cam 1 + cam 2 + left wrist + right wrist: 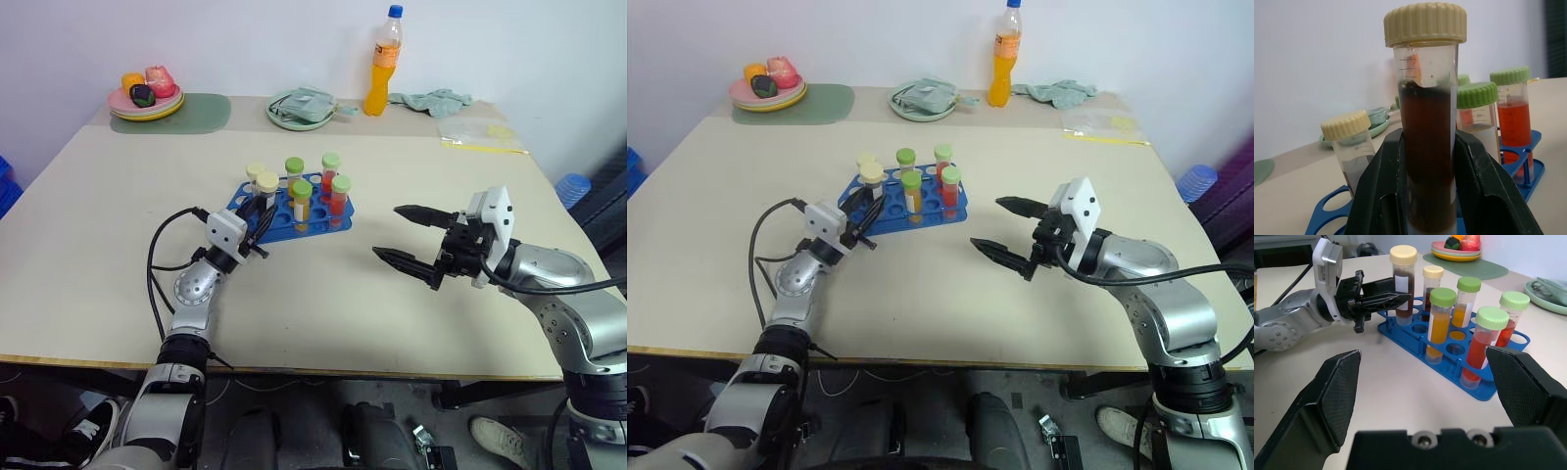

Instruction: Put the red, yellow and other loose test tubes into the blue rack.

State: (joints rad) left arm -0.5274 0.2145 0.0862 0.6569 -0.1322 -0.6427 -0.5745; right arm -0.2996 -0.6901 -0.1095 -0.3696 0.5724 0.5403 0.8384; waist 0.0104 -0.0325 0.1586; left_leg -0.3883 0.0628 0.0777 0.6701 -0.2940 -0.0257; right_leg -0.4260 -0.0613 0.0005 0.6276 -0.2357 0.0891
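Brown liquid fills the cream-capped tube (1403,284) that the left pincer (1382,297) has clamped low on its body, upright at the near-left corner of the blue rack (338,217). By the look of it the tube is in or just over a corner hole; to finish well, keep it vertical, push straight down until it seats, then part the fingers without dragging it sideways into its neighbour. Six tubes stand at the rack: a second cream-capped one (1432,286) behind the held one, then green-capped tubes of yellow-orange (1441,323) and red (1483,346) liquid towards the right. No loose tubes lie on the counter (323,304). At the right, the right pincer (407,235) hangs spread wide and empty.
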